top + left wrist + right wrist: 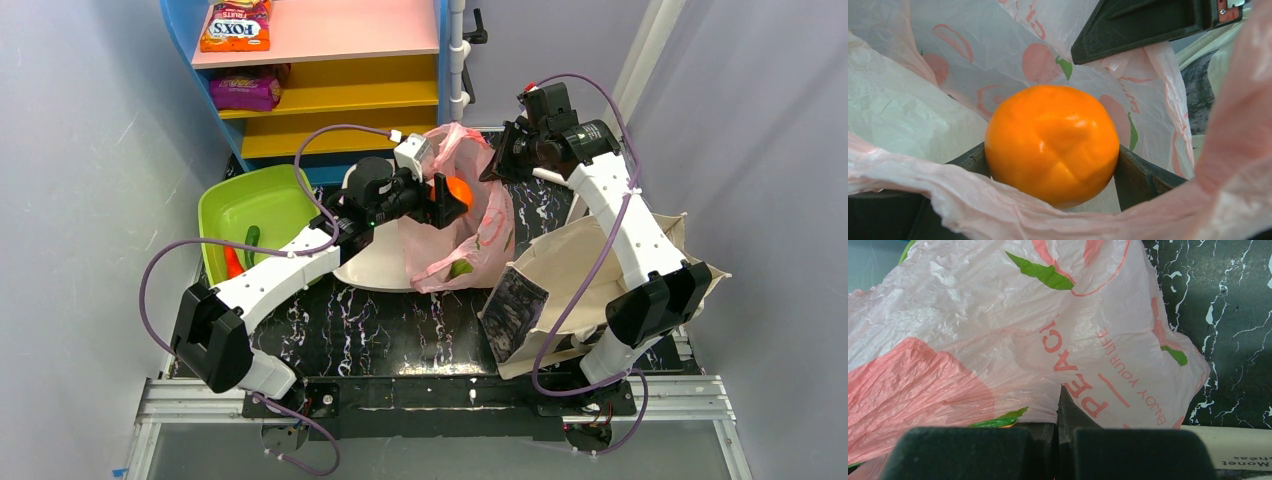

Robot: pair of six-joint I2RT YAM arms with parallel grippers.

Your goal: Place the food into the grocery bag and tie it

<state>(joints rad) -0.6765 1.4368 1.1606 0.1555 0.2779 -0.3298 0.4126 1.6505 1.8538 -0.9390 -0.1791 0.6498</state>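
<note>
Nearest the arm bases, on the right, a beige canvas tote [585, 262] with a dark printed panel lies slumped on the black marbled table [400, 330], under the right arm. On the left, a little farther back, a green tub [225, 205] holds a green piece [252, 240] and a red piece [233, 262] of produce, partly hidden by the left arm. Just right of the tub sits a white plate [370, 268], and the pink grocery bag [478, 235] stands against its right edge at the middle of the table. A pale green item [461, 268] shows through the thin plastic at the bag's near bottom. The left gripper [447, 198] reaches in from the left, grasping the orange fruit [1052, 142]. Its dark fingers [1140, 177] press both sides of the fruit, which sits at the bag's open mouth with pink plastic around and below it. At the bag's far right edge, the right gripper [1060, 450] is clenched on the plastic, pads together, holding that side of the mouth up. The bag's print of peaches and lettering faces its wrist camera. Farthest back, to the left, a shelf unit [330, 95] carries an orange snack packet [236, 27] on its pink level and a purple packet [245, 90] on the yellow level below.
</note>
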